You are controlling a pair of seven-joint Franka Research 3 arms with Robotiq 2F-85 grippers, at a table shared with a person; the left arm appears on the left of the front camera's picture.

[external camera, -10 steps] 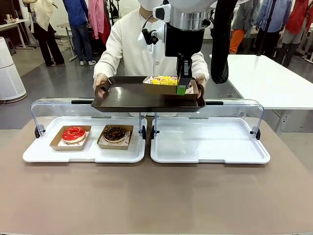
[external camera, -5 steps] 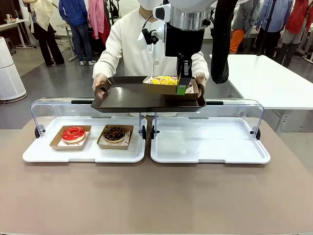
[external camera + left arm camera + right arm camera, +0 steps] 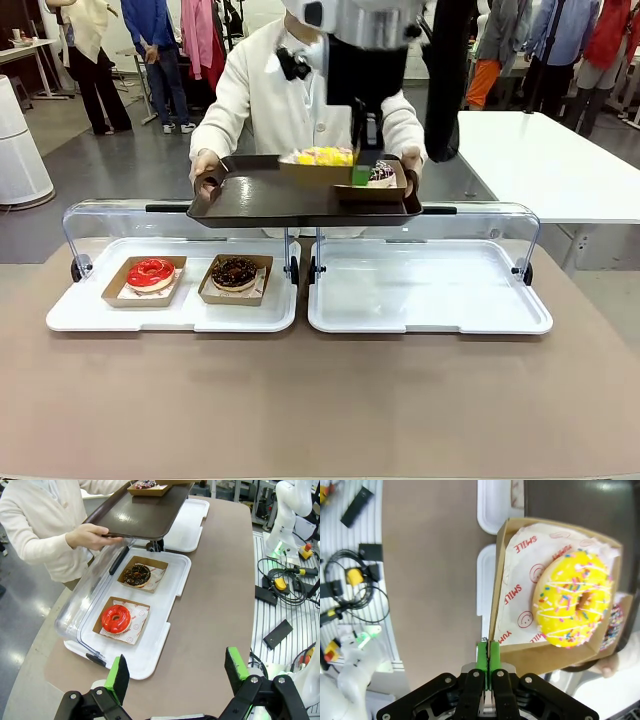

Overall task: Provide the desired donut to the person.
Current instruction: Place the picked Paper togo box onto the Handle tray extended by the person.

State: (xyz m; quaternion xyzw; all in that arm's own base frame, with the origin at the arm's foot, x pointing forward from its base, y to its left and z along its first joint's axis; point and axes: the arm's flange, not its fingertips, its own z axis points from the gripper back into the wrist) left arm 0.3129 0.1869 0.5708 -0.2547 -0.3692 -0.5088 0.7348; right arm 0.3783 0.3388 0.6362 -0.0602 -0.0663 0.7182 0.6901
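A long brown table [image 3: 320,410] carries two white display trays with clear lids folded back, the left tray [image 3: 170,312] and the right tray [image 3: 428,290], side by side. Behind them the person [image 3: 270,95] in a cream cardigan holds a dark brown serving tray [image 3: 270,195] with a hand at each end, above the far edges of the display trays. The right gripper [image 3: 488,661] pinches the wall of a cardboard box [image 3: 496,605] holding the yellow sprinkled donut [image 3: 572,600], over the serving tray's right part, beside a second box with a dark sprinkled donut [image 3: 382,172]. The left gripper [image 3: 175,672] hangs wide apart and empty above the table's near left end. On the left tray a red glazed donut [image 3: 150,272] and a chocolate donut [image 3: 234,271] sit in their own boxes.
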